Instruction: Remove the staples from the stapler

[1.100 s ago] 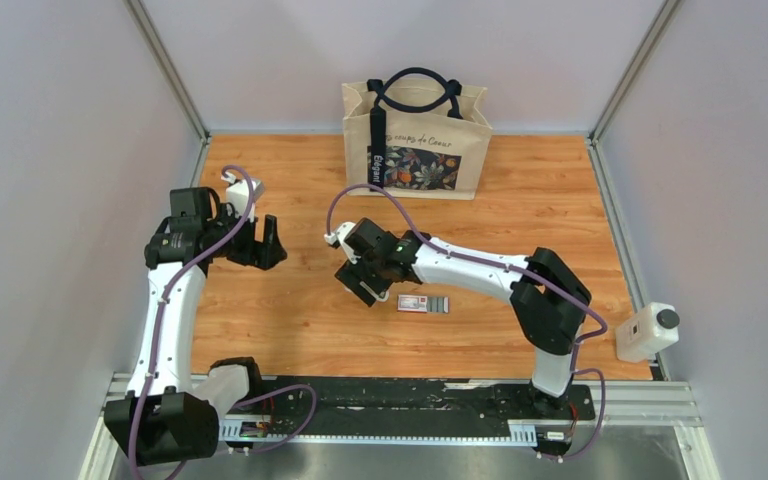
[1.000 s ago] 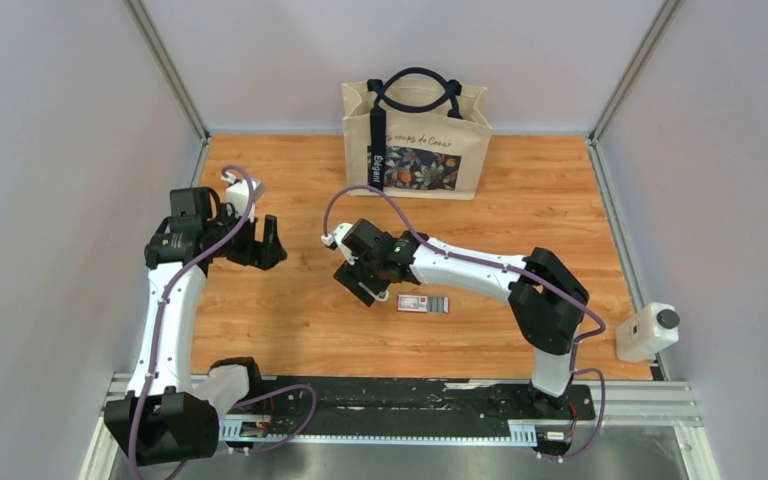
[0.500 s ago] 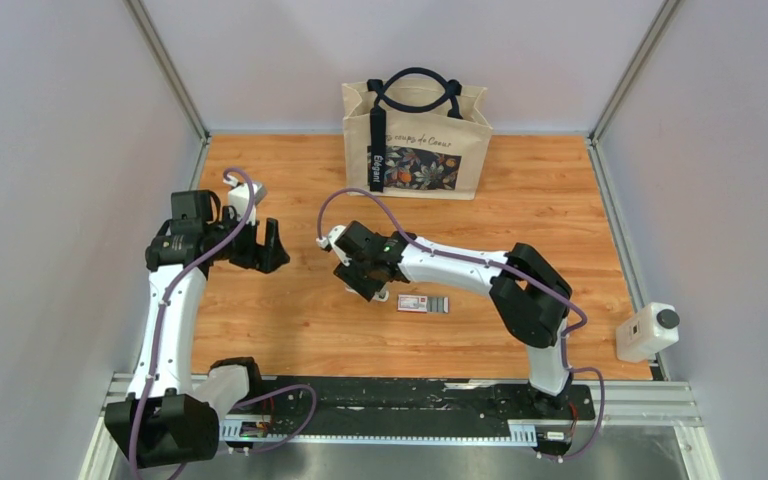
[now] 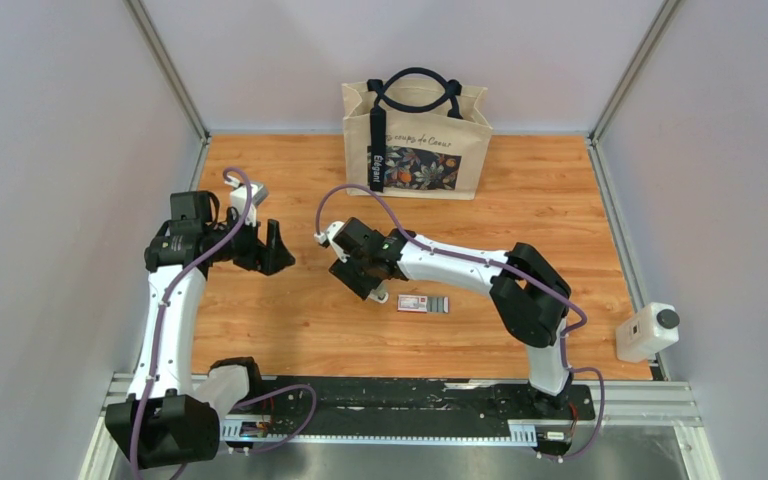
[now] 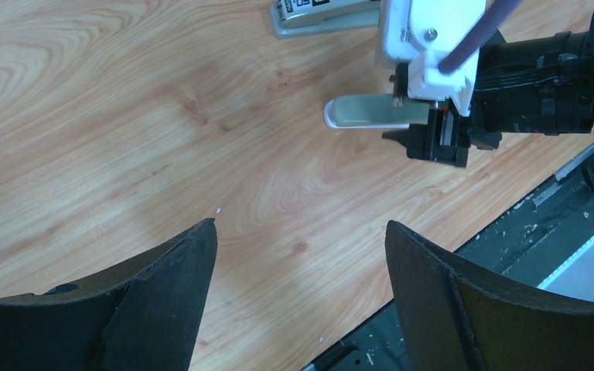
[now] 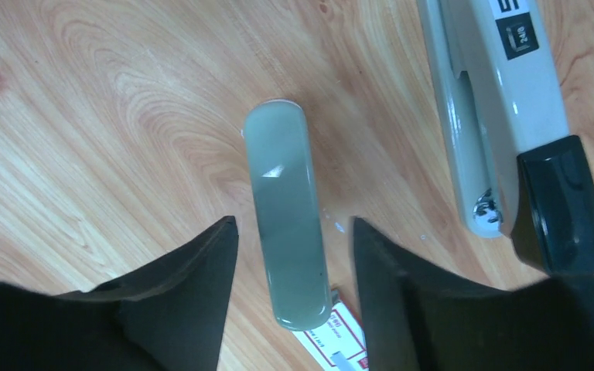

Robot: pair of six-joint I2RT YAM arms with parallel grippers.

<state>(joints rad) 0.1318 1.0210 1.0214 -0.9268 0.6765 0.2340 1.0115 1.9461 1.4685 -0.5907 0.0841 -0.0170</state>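
Right wrist view — right jaws spread, straddling grey bar (image 6: pixel 286 224) lying flat on table (image 6: pixel 85 116), touching neither side. Stapler (image 6: pixel 503 116) just outside right-hand finger, untouched. Left jaws spread, empty, well apart from stapler. Risk — off-centre closing skids bar into stapler or staple box (image 6: pixel 339 340), knocking them askew.

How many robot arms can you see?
2. The left arm bends over the left side of the wooden table. The right arm reaches to the middle, near the staple box. None seems hidden.
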